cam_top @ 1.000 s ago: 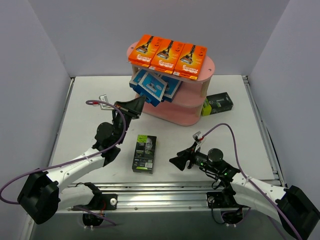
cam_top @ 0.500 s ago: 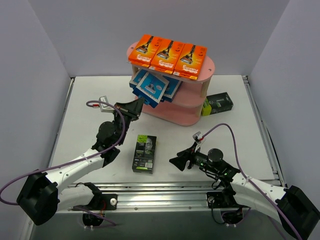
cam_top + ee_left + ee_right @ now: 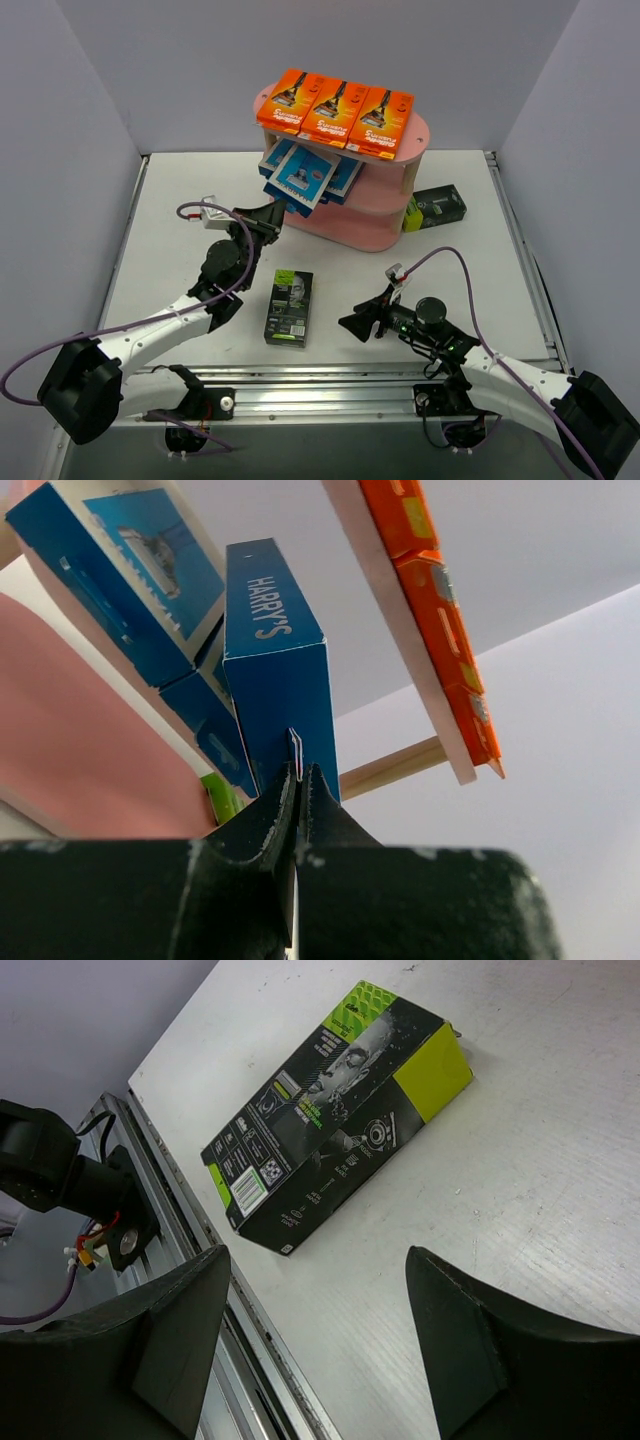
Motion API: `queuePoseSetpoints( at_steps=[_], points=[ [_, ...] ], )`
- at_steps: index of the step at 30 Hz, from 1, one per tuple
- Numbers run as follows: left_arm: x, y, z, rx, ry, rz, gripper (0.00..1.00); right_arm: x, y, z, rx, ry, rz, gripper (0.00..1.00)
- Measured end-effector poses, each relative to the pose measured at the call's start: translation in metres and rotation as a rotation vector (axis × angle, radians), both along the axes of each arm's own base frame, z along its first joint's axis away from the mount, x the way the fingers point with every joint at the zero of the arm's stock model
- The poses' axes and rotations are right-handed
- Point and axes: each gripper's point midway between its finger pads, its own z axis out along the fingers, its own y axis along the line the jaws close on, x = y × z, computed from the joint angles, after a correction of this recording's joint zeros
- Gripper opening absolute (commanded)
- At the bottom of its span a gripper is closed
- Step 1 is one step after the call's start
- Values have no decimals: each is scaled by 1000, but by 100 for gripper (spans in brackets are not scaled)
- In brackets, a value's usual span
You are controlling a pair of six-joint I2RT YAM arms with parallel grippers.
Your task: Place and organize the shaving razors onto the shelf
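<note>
The pink shelf (image 3: 362,231) carries three orange razor packs (image 3: 335,112) on its top board and blue-and-white packs (image 3: 347,176) on the middle tier. My left gripper (image 3: 279,209) is shut on the thin hang tab of a blue pack (image 3: 300,177), holding it tilted at the middle tier's front left. The left wrist view shows that pack (image 3: 275,670) above the left gripper (image 3: 300,778), beside another blue pack (image 3: 130,560). One black-and-lime pack (image 3: 289,307) lies flat on the table. My right gripper (image 3: 352,323) stands open beside it, apart from the pack (image 3: 335,1110).
A second black-and-lime pack (image 3: 435,208) leans by the shelf's right side. The metal rail (image 3: 320,385) runs along the near table edge. Grey walls close in the left, back and right.
My left arm has nudged the held blue pack slightly down at the shelf's middle tier. The right arm has not moved.
</note>
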Motion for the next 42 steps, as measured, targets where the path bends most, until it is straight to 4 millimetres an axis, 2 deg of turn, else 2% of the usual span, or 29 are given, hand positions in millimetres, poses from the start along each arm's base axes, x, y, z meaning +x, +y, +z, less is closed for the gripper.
queuePoseSetpoints(
  at_steps=[9, 14, 28, 42],
  points=[
    [14, -8, -31, 20, 75, 22, 2, 0, 1, 1, 6, -1, 2, 66],
    [21, -11, -27, -3, 76, 34, 2, -1, 1, 2, 8, -1, 6, 67],
    [40, -20, -36, -66, 86, 65, 2, -1, 3, 2, 15, -1, 18, 67],
    [52, -25, -32, -84, 71, 80, 2, -1, 4, 3, 17, -4, 19, 67]
  ],
)
